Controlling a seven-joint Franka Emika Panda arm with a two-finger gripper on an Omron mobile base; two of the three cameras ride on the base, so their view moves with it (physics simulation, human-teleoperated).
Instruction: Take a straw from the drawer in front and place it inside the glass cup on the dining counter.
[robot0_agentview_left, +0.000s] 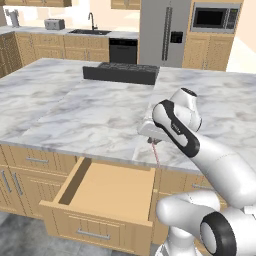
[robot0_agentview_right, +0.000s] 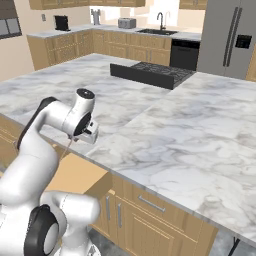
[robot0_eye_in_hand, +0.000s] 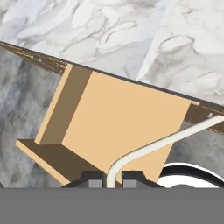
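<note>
The drawer (robot0_agentview_left: 95, 224) stands pulled out and its light-wood inside (robot0_eye_in_hand: 122, 118) is bare. Just above it, at the edge of the marble dining counter (robot0_agentview_left: 90, 110), my gripper (robot0_agentview_left: 151, 139) is shut on the straw (robot0_agentview_left: 156, 154). The thin reddish-pink straw hangs down from the fingers toward the drawer. In the hand view the straw (robot0_eye_in_hand: 144, 151) looks pale and curves from between the finger tips (robot0_eye_in_hand: 92, 180) off to the right. From the right base view the gripper (robot0_agentview_right: 79, 137) hovers over the drawer (robot0_agentview_right: 75, 175), with the straw (robot0_agentview_right: 66, 149) below it. The glass cup is out of view.
A black cooktop (robot0_agentview_left: 120, 73) is set into the far side of the counter. Narrower closed drawer fronts (robot0_agentview_left: 37, 160) flank the open drawer, and cabinet doors (robot0_agentview_right: 145, 202) run under the slab. A fridge (robot0_agentview_left: 165, 32) and a sink counter (robot0_agentview_right: 160, 31) stand at the back wall.
</note>
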